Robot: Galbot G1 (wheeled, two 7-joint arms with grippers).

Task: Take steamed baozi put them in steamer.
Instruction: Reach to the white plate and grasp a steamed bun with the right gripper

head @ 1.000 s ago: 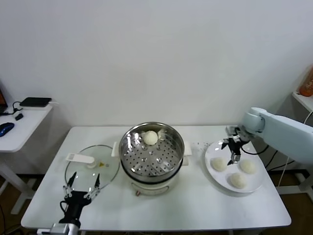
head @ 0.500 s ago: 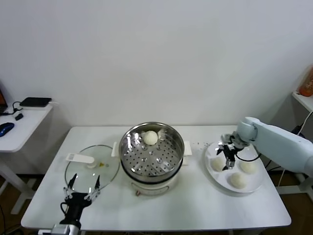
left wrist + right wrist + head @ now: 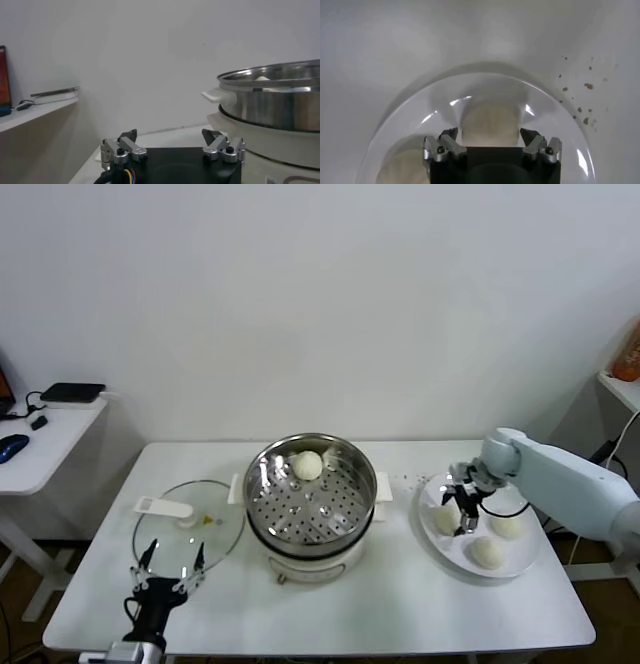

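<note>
Now the right gripper (image 3: 459,511) hangs low over the white plate (image 3: 433,531) on the right part of the surface (image 3: 400,599), and its fingers (image 3: 443,146) stand wide open, one on each side of a steamed baozi (image 3: 491,120) and holding nothing; whether they touch the bun I cannot tell. This bun (image 3: 446,514) lies on the side of the plate toward the steamer, near the rim, and two other buns (image 3: 487,553) lie just beside it on the plate, one (image 3: 507,526) more to the right edge. The plate rim is close to the right border of the surface, and free white surface lies between the plate and the steamer (image 3: 310,492). The steamer stands in the middle, and one bun (image 3: 308,465) lies at the far side of its holed bottom, close to the steel wall; the rest of the basket floor is bare. A glass lid (image 3: 188,522) lies flat to the left of the steamer. The left gripper (image 3: 168,574) waits at the near edge of the surface, in front of the lid, fingers (image 3: 124,148) open and holding nothing.
</note>
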